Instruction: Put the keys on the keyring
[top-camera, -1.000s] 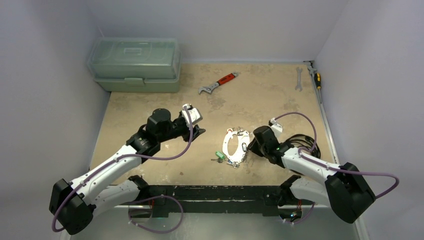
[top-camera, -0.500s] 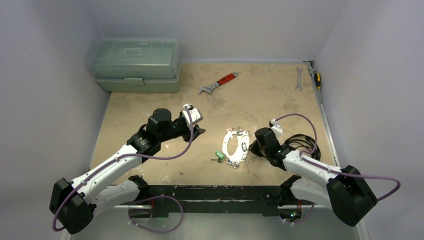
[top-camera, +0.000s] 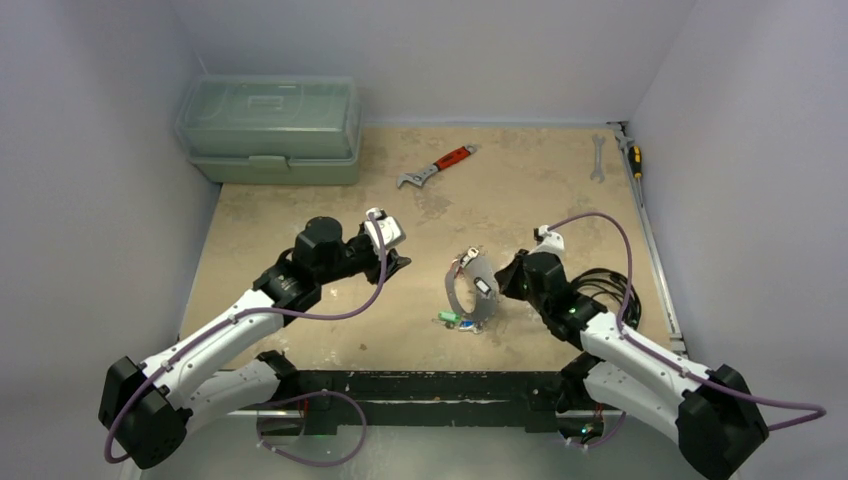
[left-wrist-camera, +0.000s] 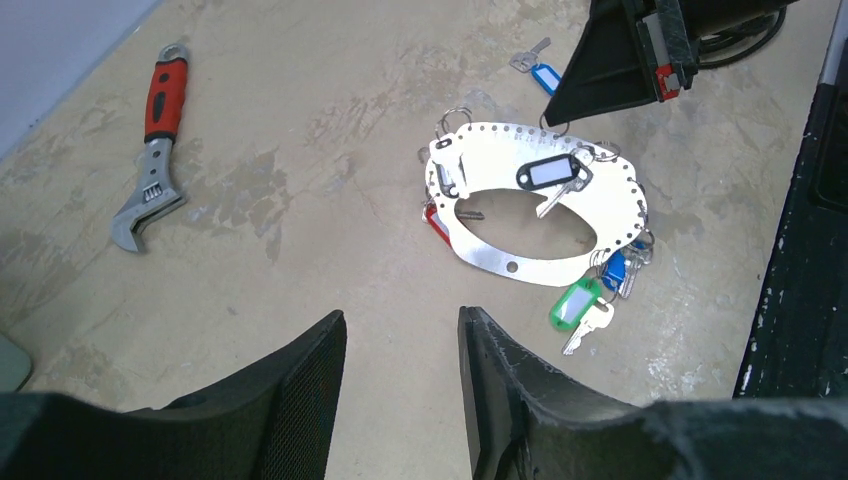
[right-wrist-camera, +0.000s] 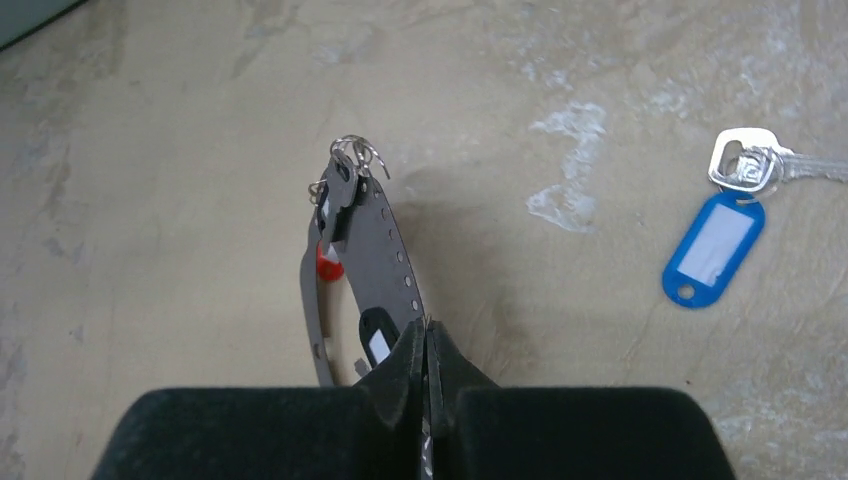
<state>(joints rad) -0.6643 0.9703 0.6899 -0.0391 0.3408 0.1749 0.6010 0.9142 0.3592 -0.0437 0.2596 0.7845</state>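
On the tan table (top-camera: 260, 210), the left gripper (left-wrist-camera: 400, 335) hangs half open and empty, left of the keyring (right-wrist-camera: 385, 260); the right gripper (right-wrist-camera: 427, 335) is pinched tight on that ring's rim, holding it tipped on edge with keys (left-wrist-camera: 585, 310) dangling; one blue-tagged key (right-wrist-camera: 712, 245) lies apart

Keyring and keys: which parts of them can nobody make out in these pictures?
- Right wrist view: the keyring stands nearly edge-on, and the shut right end effector covers its near part and the pinched spot.
- Right wrist view: the loose blue-tagged key has its blade cut off by the right edge.
- Top external view: the keys hanging on the keyring are too small to count.
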